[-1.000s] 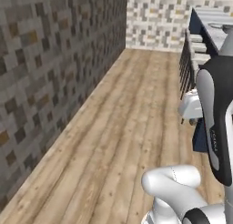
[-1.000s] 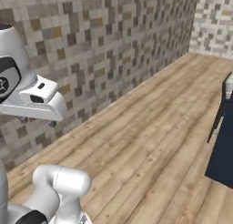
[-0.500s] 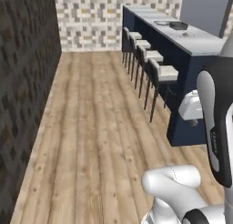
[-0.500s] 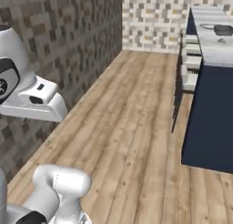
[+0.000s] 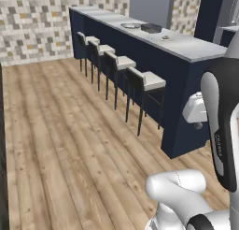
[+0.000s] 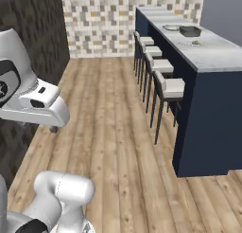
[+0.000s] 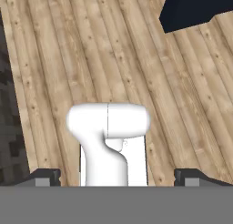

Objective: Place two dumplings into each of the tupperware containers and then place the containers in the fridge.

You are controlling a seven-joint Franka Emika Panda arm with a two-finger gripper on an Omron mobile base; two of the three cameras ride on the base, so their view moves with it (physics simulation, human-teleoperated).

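A: Wooden floor [image 5: 70, 145] fills the lower left of the left base frame; a dark blue island counter [image 6: 208, 52] with four stools [image 5: 144, 82] runs to the upper right.

B: Which step?

A: We judge it the approach. Small dishes [image 6: 189, 30] sit far up the counter; dumplings and containers we cannot make out there.

B: The gripper [image 7: 116, 175]?

A: Fingers spread wide, empty, over bare floor. Next, we must reach the counter.
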